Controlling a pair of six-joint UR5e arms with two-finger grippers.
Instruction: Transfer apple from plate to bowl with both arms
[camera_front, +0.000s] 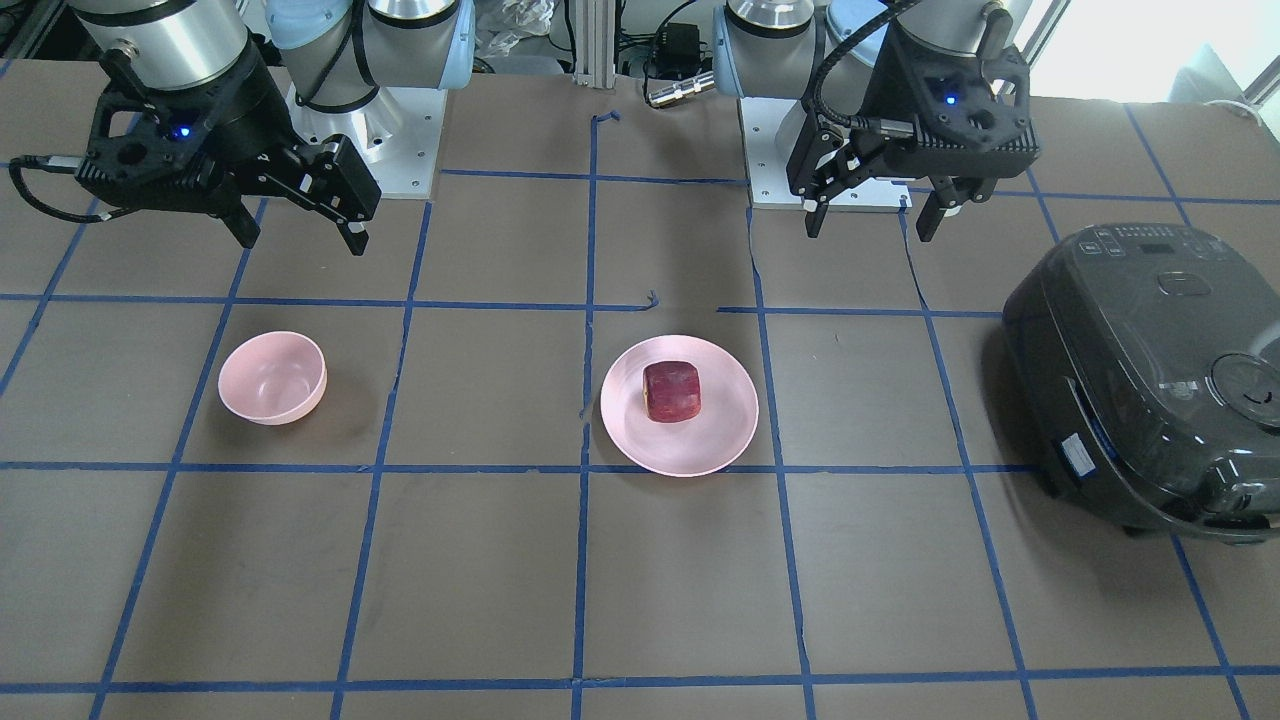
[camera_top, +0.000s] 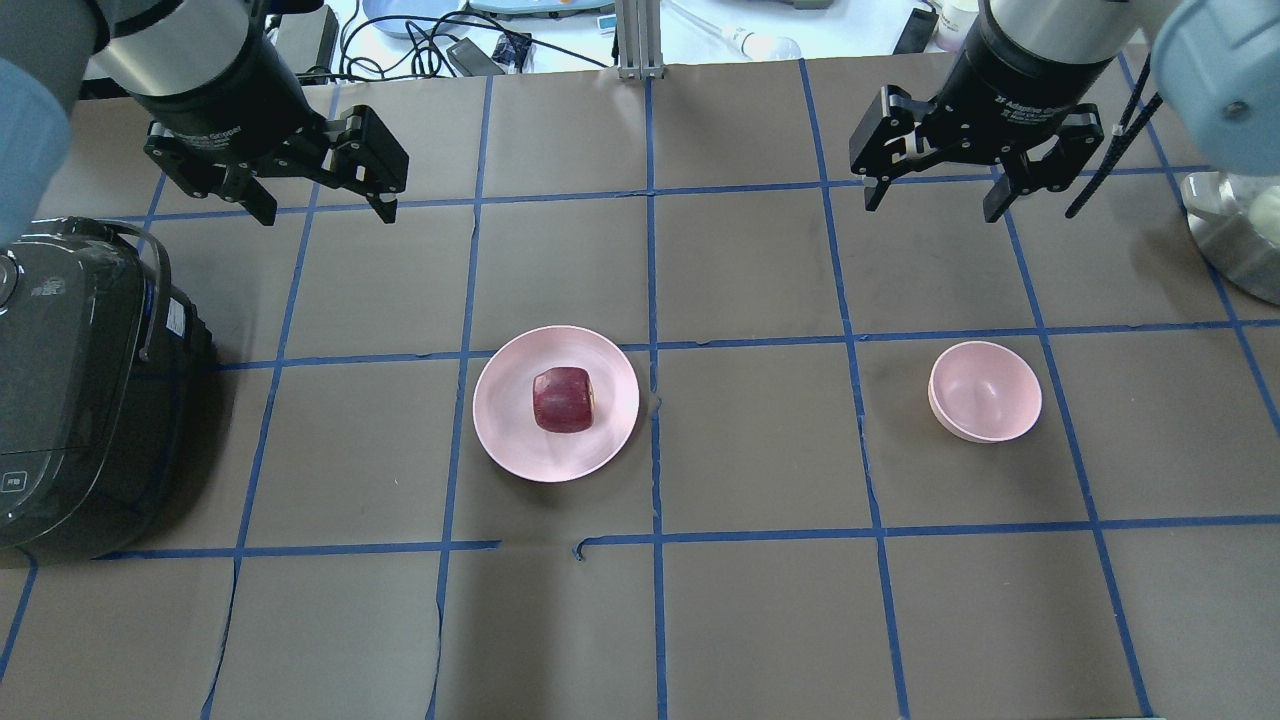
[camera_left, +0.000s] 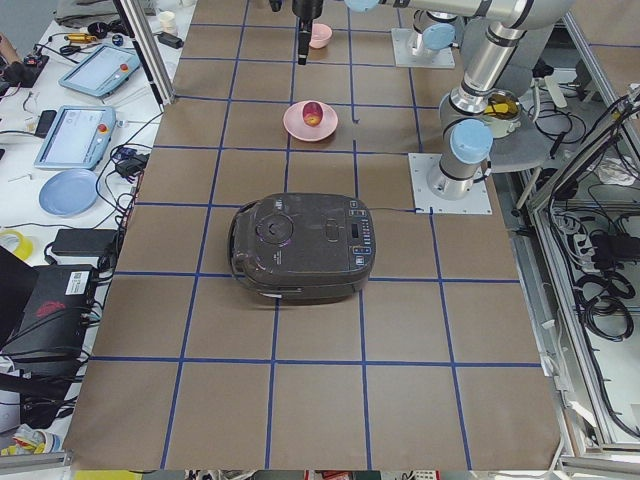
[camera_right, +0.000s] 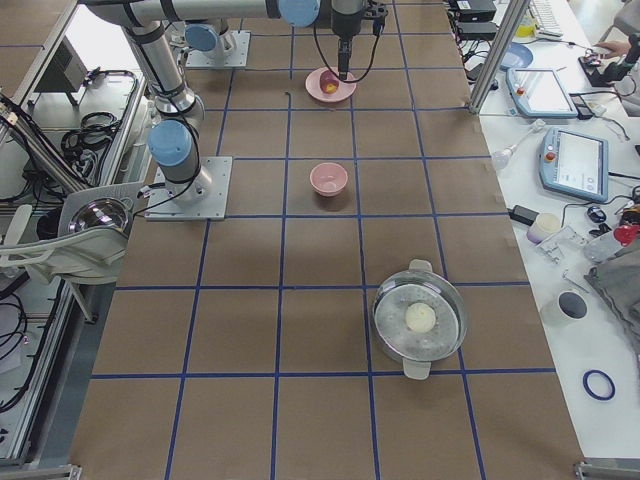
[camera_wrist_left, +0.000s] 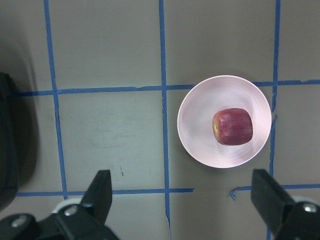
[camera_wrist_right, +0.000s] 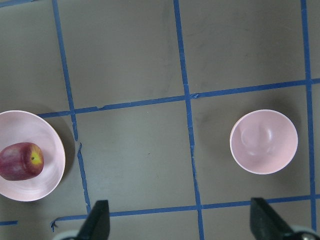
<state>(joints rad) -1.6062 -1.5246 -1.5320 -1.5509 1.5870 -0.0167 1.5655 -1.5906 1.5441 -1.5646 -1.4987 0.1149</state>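
The dark red apple (camera_top: 563, 399) sits on the wide pink plate (camera_top: 510, 440) left of the table's middle; both also show in the front view, the apple (camera_front: 671, 391) on the plate (camera_front: 720, 440). The small deep pink bowl (camera_top: 985, 392) stands empty to the right. My left gripper (camera_top: 325, 205) is open and empty, held high behind the plate; its wrist view looks down on the apple (camera_wrist_left: 233, 126). My right gripper (camera_top: 932, 205) is open and empty, held high behind the bowl; its wrist view shows the bowl (camera_wrist_right: 263, 141) and the apple (camera_wrist_right: 21, 161).
A large black rice cooker (camera_top: 70, 380) stands at the left end of the table, close to the left arm. A steel pot (camera_right: 420, 318) with a round white thing inside stands at the right end. Blue tape lines grid the brown table.
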